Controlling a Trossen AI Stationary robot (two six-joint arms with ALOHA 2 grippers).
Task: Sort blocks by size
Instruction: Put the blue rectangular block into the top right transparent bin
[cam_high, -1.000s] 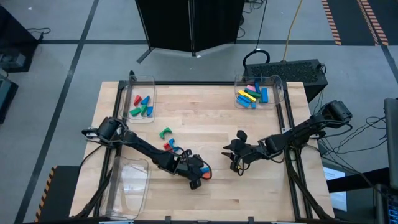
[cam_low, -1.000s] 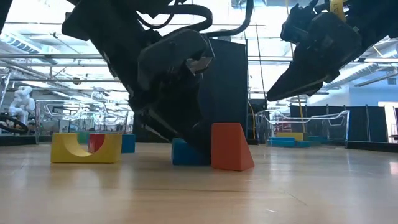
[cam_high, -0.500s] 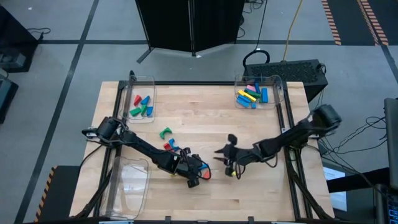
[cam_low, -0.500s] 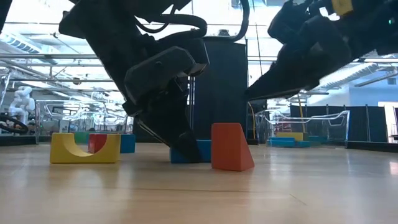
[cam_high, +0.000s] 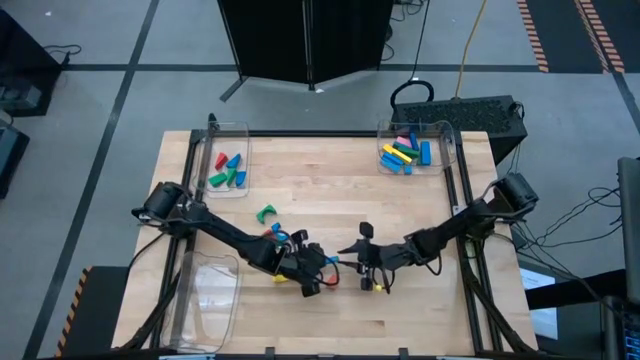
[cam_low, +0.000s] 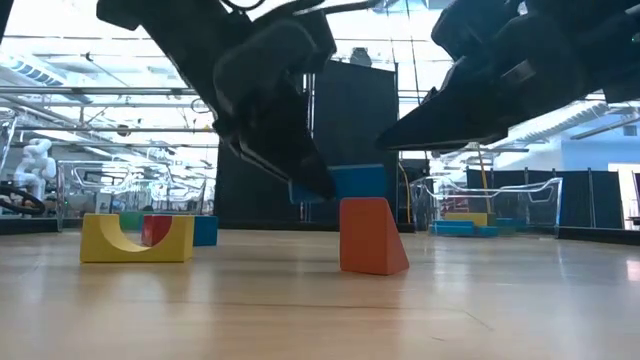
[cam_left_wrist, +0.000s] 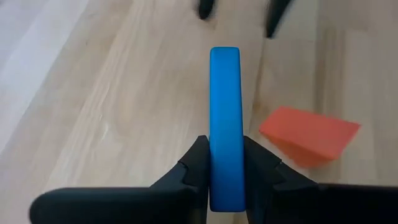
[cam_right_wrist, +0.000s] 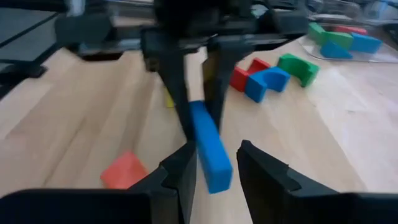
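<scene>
My left gripper (cam_high: 318, 270) is shut on a blue bar-shaped block (cam_left_wrist: 224, 112), held above the table near its front middle. An orange wedge block (cam_low: 372, 237) stands on its broad base on the table just below and beside the bar. My right gripper (cam_right_wrist: 217, 149) is open and faces the left one. Its fingertips are just short of and above the bar's free end (cam_right_wrist: 211, 168), not yet on either side of it. A yellow arch block (cam_low: 137, 238) lies on the table, with red and blue blocks (cam_right_wrist: 261, 79) and a green arch (cam_right_wrist: 298, 67) nearby. My left gripper pinches the blue bar's two broad faces near one end (cam_left_wrist: 224, 186) between its two fingers. The bar stands on its narrow edge and sticks straight out beyond the fingertips toward the right gripper. In the low view the bar (cam_low: 350, 182) is lifted clear of the table, about level.
A clear bin (cam_high: 230, 160) at the far left holds several blocks. A second bin (cam_high: 412, 150) at the far right holds several longer ones. A third clear bin (cam_high: 205, 295) stands at the near left. The table's black frame rails run along both sides.
My left gripper has risen and lifted the blue bar off the table from beside the orange wedge, which has stayed in place. My right gripper has moved toward the table's left, close to the bar's free end.
</scene>
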